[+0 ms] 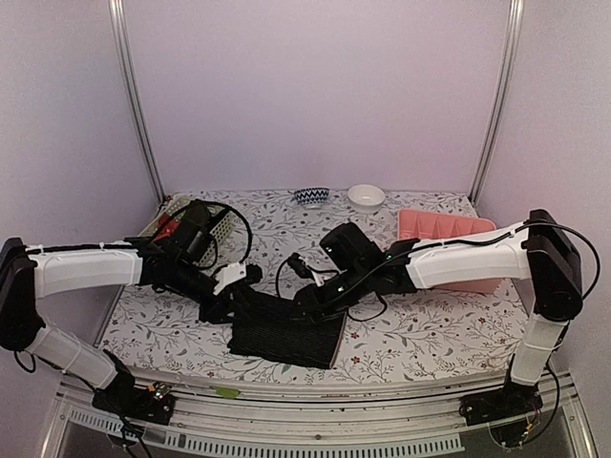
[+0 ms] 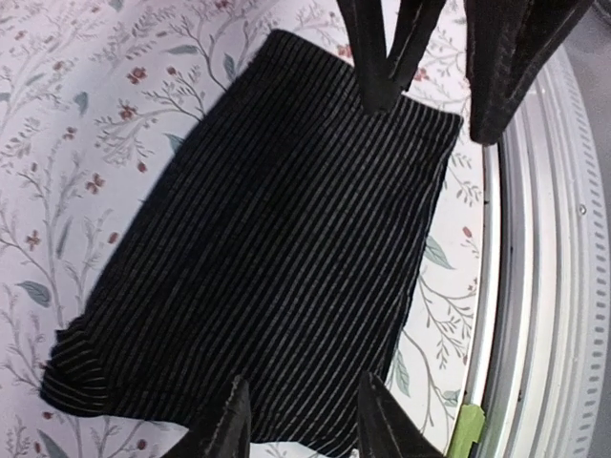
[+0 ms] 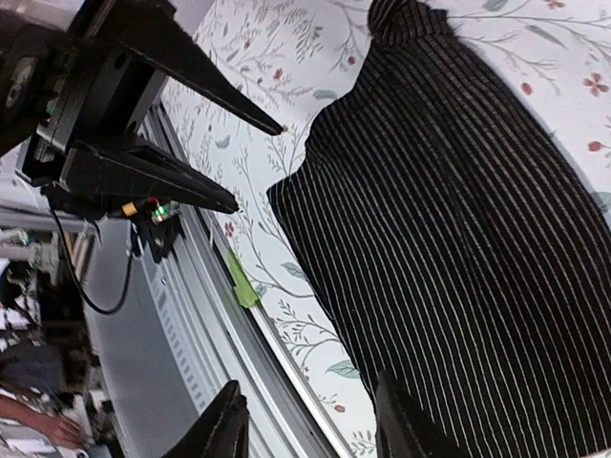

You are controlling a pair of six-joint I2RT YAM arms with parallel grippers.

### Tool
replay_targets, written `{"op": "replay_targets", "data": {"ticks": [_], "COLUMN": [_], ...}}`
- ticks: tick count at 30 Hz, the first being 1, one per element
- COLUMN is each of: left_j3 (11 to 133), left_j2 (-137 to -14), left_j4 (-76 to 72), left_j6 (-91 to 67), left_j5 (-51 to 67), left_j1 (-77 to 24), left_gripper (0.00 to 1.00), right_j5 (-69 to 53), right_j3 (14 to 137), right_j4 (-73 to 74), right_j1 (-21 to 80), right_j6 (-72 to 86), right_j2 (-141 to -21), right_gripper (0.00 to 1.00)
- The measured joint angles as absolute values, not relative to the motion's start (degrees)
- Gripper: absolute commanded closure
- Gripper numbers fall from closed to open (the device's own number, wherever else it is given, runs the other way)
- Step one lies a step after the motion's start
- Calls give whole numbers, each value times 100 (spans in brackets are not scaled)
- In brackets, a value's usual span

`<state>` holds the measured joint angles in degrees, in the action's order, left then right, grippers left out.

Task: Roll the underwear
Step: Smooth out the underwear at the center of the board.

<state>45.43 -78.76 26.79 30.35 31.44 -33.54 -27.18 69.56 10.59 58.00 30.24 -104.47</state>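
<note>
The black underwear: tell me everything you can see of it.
The black underwear is ribbed cloth with fine pale lines. It lies spread flat as a rough rectangle on the floral table, near the front edge between the two arms. One corner is slightly rumpled, and it is not yet rolled. The left gripper and right gripper stand open along its far edge. They do not touch it.

Underwear [image 1: 286,334] — ribbed matt cloth — on a smooth printed table cover [image 1: 430,329].
</note>
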Motion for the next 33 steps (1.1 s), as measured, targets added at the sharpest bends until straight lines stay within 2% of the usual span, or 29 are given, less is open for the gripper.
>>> {"op": "replay_targets", "data": {"ticks": [9,15,18,21,24,28,33], "left_j3": [3850,3791,3710,3715,4125,5124,6309], "left_j2": [-8392,-8582,-8475,-8176,-7896,-8025,-8943], "left_j4": [2414,2255,2228,2622,3260,3557,3542], "left_j6": [3315,3601,3850,4187,4399,4412,4119], "left_j5": [1977,1623,1599,1765,2265,2753,3035], "left_j1": [-4106,-4143,-4163,-4042,-3573,-2932,-2521], "left_gripper": [76,79,70,57,49,46,47], "right_j5": [-2659,-2727,-2733,-2731,-2646,-2606,-2456], "right_j3": [6643,6265,6267,6316,6313,6316,6514], "right_j4": [1422,1245,1238,1304,1483,1566,1697], "right_j1": [6073,6045,6038,6038,6038,5824,4969], "right_j6": [2891,2995,2974,2849,2700,2598,2563], "right_j2": [-11063,-11107,-11107,-11085,-10825,-10154,-9885], "right_gripper": [75,76,73,65,57,55,62]}}
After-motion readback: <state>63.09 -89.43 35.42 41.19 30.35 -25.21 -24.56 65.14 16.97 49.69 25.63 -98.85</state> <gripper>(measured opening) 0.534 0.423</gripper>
